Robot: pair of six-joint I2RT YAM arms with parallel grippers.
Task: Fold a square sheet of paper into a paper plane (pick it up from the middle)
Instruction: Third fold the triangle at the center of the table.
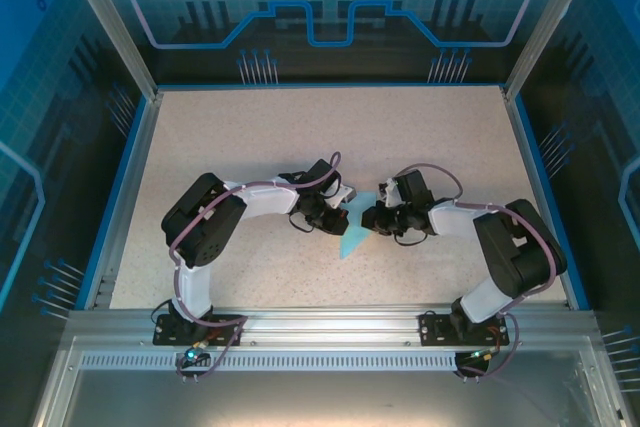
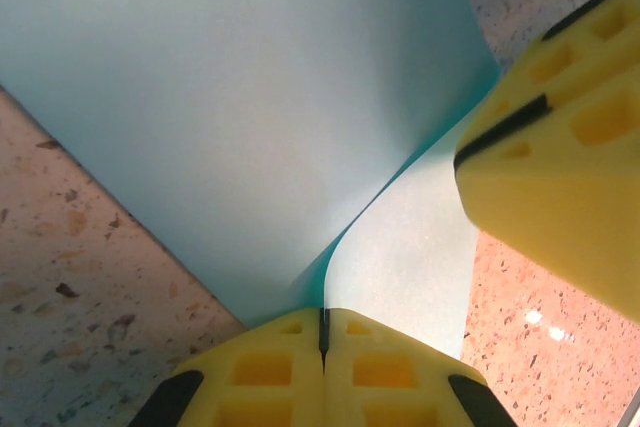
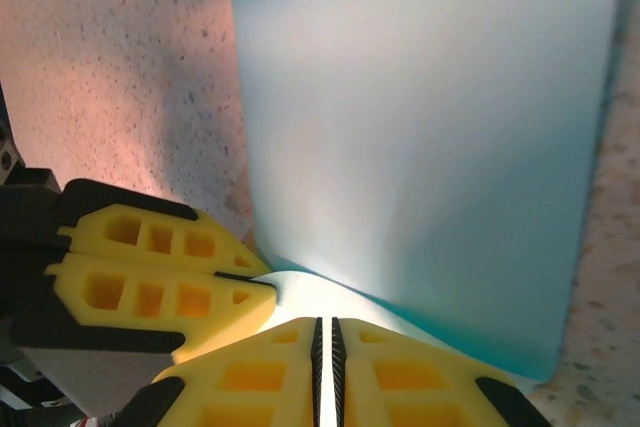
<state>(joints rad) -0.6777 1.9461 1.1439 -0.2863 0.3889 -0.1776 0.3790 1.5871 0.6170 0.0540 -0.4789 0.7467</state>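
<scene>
The light-blue sheet of paper (image 1: 353, 232) lies on the table's middle, bent into two layers with a pointed tip toward the near edge. My left gripper (image 1: 344, 210) is shut on the paper's edge; in the left wrist view its yellow pads (image 2: 323, 319) meet on the sheet (image 2: 240, 107). My right gripper (image 1: 369, 217) faces it from the right, slightly open over the paper (image 3: 420, 117), with a thin strip running between its pads (image 3: 323, 327). Both grippers sit close together. Each wrist view catches the other gripper's yellow fingers (image 2: 560, 177) (image 3: 160, 277).
The speckled beige tabletop (image 1: 300, 137) stretches around the grippers, bounded by a blue rim (image 1: 128, 177) and aluminium posts. Both arms bend inward from their bases at the near edge.
</scene>
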